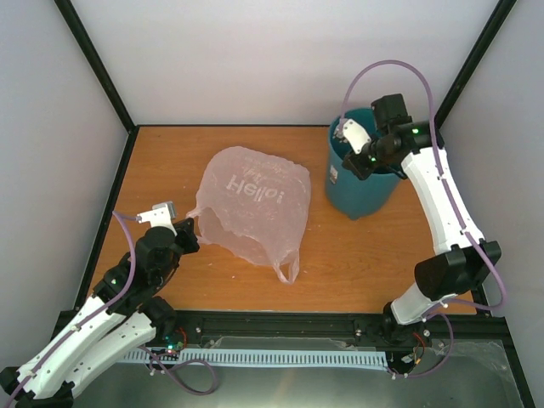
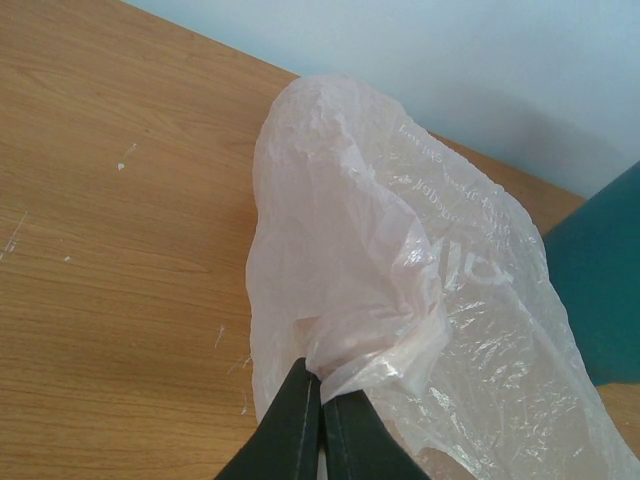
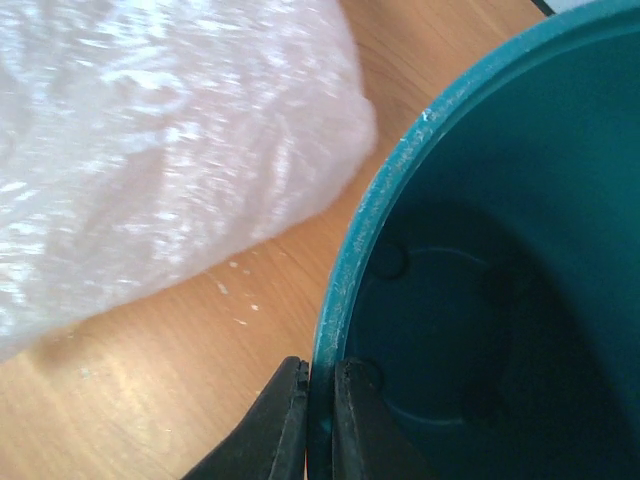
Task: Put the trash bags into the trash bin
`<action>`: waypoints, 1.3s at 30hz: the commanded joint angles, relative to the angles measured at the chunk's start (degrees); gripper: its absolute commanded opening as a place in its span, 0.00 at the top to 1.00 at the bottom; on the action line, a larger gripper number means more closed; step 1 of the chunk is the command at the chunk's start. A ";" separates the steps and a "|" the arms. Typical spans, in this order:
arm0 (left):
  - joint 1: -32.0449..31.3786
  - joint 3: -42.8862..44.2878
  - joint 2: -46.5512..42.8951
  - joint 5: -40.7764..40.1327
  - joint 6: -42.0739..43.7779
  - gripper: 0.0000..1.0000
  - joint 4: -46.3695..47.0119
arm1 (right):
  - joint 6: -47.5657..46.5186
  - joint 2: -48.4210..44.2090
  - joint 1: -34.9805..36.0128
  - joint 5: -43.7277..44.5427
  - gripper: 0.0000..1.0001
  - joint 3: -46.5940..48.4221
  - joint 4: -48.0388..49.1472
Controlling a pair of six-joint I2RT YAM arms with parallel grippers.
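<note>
Pale-pink trash bag (image 1: 255,204) lies puffed with air mid-way across the wooden table (image 1: 161,161), lettering up, one loop handle (image 1: 287,268) trailing toward my bases. It sits just left of the teal trash bin (image 1: 361,195), apart from it and not yet in it.

Left gripper (image 2: 320,385): fingers pressed together on a gathered fold of film at the bag's left edge, where the plastic bunches right at the tips. Judged purpose: a pinch there lets me lift and drag the bag toward the bin.

Right gripper (image 3: 320,372): fingers clamped across the bin's rim, one inside the wall, one outside. Judged purpose: drag the light bucket closer to the bag.

Obstacles: bin interior looks empty, and only wood lies between bag and bin. Concern — the bag is bigger than the bin mouth and crinkly, so it will likely need stuffing. My right arm over the rim also covers part of the opening — may have to shift.
</note>
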 commanded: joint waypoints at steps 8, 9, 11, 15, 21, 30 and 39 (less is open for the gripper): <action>-0.17 0.10 -0.80 0.05 0.96 0.99 1.21 | -0.68 -3.19 11.86 -3.56 0.92 -0.84 1.82; -0.18 0.06 -0.73 0.00 0.98 0.99 1.17 | -0.54 -3.19 12.61 -3.60 0.92 -0.91 2.33; -0.14 0.07 -0.85 0.00 0.98 0.99 1.17 | -0.29 -2.99 13.87 -3.59 0.92 -1.01 3.30; -0.13 0.07 -1.18 0.39 0.87 0.99 1.13 | 0.17 -2.33 15.82 -2.82 0.92 -1.16 5.70; -0.18 0.02 -1.75 0.26 0.86 0.99 1.21 | 0.33 -0.99 16.99 -3.07 0.92 -0.29 7.02; -0.17 0.00 -1.97 -0.23 0.73 0.99 0.99 | -0.01 -1.67 20.80 -3.26 0.91 -0.27 5.03; -0.17 -0.06 -2.35 -0.62 0.17 0.99 0.78 | -1.70 -5.77 27.92 5.81 0.89 -6.83 6.57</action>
